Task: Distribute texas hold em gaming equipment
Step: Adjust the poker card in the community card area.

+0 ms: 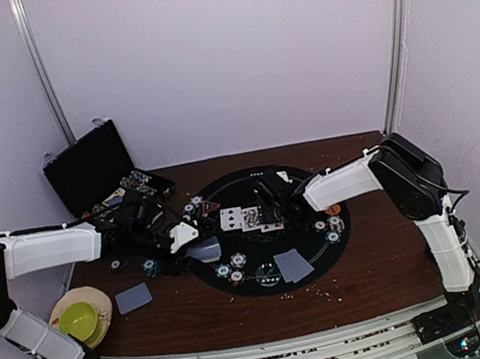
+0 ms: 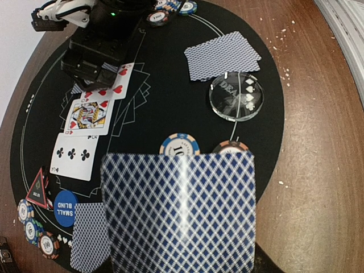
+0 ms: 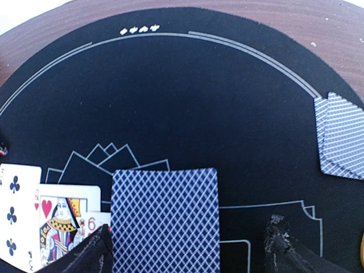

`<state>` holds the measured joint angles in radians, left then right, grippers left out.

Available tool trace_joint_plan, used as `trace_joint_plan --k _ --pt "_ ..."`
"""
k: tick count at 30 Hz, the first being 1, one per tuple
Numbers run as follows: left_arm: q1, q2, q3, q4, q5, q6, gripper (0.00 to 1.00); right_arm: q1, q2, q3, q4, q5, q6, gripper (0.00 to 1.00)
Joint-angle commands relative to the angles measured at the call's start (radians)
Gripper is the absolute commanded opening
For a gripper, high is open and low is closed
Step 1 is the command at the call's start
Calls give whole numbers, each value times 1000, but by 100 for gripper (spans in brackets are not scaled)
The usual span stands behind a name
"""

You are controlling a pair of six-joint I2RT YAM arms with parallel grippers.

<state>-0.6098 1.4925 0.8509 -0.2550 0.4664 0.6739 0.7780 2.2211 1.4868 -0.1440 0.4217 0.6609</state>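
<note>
The card I'm holding (image 2: 179,213) fills the lower part of my left wrist view. Its blue-diamond back faces the lens, and it is lifted off the black mat (image 2: 170,91), hiding the near edge of a striped chip (image 2: 179,144) behind it. My left claw (image 1: 187,237) is pinching that card, though the fingers themselves are hidden behind it. From above, claw and card sit over the mat's left edge.

At the mat's middle lies a face-up row: a three of clubs (image 2: 71,156), a queen of hearts (image 2: 85,114) and a red six (image 2: 108,85). My right claw (image 3: 190,227) hangs over the end of that row. It is spread wide, with its fingers (image 3: 85,253) on either side of a face-down card (image 3: 165,219). That card lies flat on the mat and overlaps the six. I can't tell whether either finger touches it.

Further out on the mat are a clear dealer disc (image 2: 236,95) and a face-down pair (image 2: 222,55) just beyond it. A blue small-blind disc (image 2: 65,207) and a few rim chips (image 2: 34,227) lie at the mat's edge.

Off the mat, a lone card (image 1: 133,298) lies face down on the brown table (image 1: 366,259). Near it, a green bowl (image 1: 79,319) sits on a plate (image 1: 97,300). The black case (image 1: 94,168) stands open at the back left.
</note>
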Motion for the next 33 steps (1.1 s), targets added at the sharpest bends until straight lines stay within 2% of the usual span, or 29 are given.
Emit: trace_joint_plan --k 1,11,17,26,33 --pt "0 8 11 39 8 0 53 -5 -24 -28 35 -29 12 92" --pt "0 9 11 39 7 0 53 -4 -17 -28 66 -66 8 92" --pt "1 8 11 39 8 0 53 -4 4 -5 28 -49 8 91" --pt "1 8 11 39 7 0 53 -4 18 2 -5 -46 14 83" --pt "0 8 11 39 9 0 53 -5 24 18 -43 -22 16 83"
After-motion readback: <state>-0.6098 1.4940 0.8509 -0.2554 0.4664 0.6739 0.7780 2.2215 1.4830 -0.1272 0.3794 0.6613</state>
